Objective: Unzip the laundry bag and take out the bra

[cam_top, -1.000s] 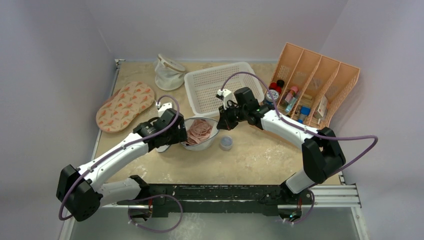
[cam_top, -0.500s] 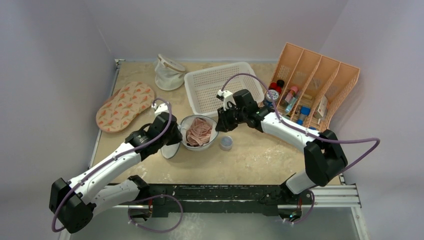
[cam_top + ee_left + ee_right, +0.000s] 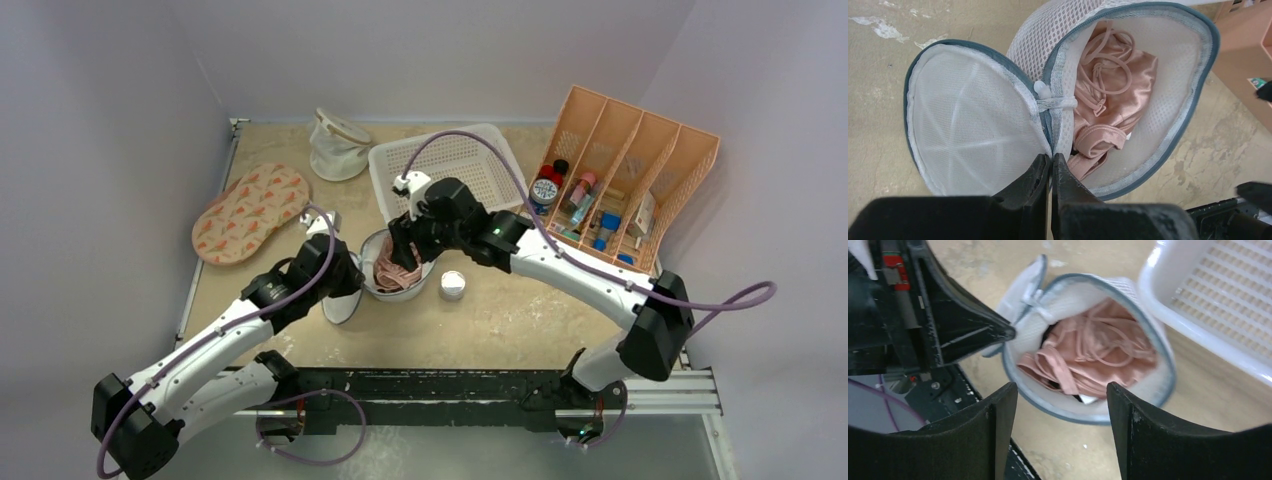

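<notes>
L claw point(image 3: 1050, 167): fingers pressed together, nipping the mesh right where the lid point(image 3: 968, 115) hinges onto the laundry bag point(image 3: 1175, 80); looks like an anchor grip on the rim. R claw point(image 3: 1060, 392): fingers spread apart, nothing between them, hanging over the bag's mouth & pointing down into it. Bag sits on the tabletop point(image 3: 520, 320), just on the near side of the white basket point(image 3: 450, 165), w/ a small round jar point(image 3: 453, 286) just to its right. Zip is fully undone & the lid is flopped flat to the side, so the unzip part reads as done, removal not yet. Bra point(image 3: 1118, 85) is bunched inside the bag: pink satin cups folded over, thin straps point(image 3: 1108, 47) looped on top. Handling, my guess: v. light, soft, padded cups squash & spring back, satin prob. slippery, so a shallow pinch could slide off. Bag itself is floppy & near weightless; it'll prob. lift w/ the bra unless held down, so the L grip matters. Best hold: a thick fold of cup or band near the middle, deep bite. Straps are easy to reach but stretchy & may snag on the rim or zip teeth. Pull slow, straight up out of the mouth.
</notes>
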### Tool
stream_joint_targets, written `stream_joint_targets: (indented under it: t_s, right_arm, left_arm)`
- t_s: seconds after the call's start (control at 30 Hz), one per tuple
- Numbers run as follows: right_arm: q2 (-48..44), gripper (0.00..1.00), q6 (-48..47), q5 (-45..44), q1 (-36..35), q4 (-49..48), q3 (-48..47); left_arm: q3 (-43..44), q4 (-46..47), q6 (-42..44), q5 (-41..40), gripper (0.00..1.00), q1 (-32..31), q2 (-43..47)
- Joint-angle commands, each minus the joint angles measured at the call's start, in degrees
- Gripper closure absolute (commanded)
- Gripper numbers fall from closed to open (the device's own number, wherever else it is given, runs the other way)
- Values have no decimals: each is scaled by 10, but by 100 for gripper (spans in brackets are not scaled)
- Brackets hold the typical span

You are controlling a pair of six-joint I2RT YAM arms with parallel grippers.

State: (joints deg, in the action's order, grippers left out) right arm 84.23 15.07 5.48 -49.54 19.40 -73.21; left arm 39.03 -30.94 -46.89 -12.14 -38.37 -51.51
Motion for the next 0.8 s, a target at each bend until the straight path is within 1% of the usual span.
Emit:
stream_joint_targets:
  t_s: [0.0,0.13,0.37,0.5,0.57,0.77]
  right_arm:
    - [38,32,20,-5,-27,-35,-25]
    - [68,38,45,50,-36,-108,-6]
    - [102,38,59,24,-57,-159,17]
    - [130,41,56,16,-65,-151,16]
    - [138,44,52,4,-68,-145,14]
    - [137,58,46,-7,-69,-152,25]
  left_arm:
    - [0,17,-1,1,100,2,22]
    - [2,18,-2,3,100,1,19]
    - [0,19,1,14,100,2,26]
    - [0,19,-1,15,100,1,27]
    - [-2,20,-4,14,100,2,29]
    - [-4,18,-7,14,100,2,36]
